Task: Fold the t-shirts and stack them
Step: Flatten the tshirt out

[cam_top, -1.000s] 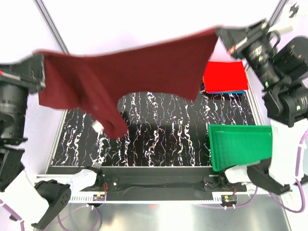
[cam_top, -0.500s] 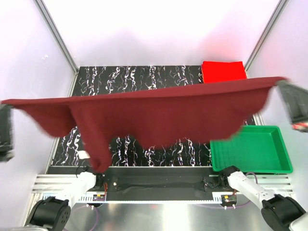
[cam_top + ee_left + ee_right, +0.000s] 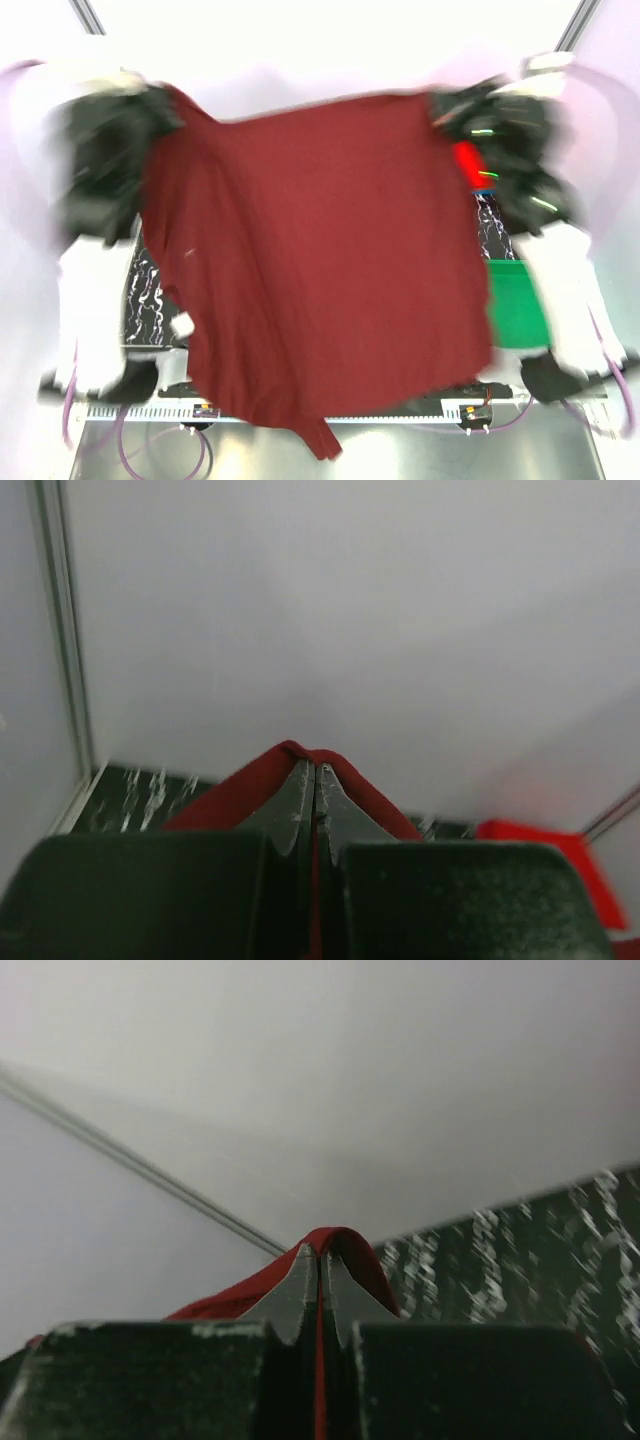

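Note:
A dark maroon t-shirt hangs spread out in the air between my two arms and hides most of the table in the top view. My left gripper is shut on its upper left corner. My right gripper is shut on its upper right corner. In the left wrist view the closed fingertips pinch a fold of maroon cloth. The right wrist view shows the same pinch on maroon cloth. A bright red t-shirt lies folded at the back right over a thin blue edge. Both arms are blurred.
A green plastic tray stands at the front right, partly behind the right arm. The black marbled table shows only at the left and right beside the cloth. The red shirt also appears low right in the left wrist view. White walls enclose the back.
Both arms have swung fast from the wide sides to the back and closer together. The maroon shirt went from a stretched band to a broad sheet over the table.

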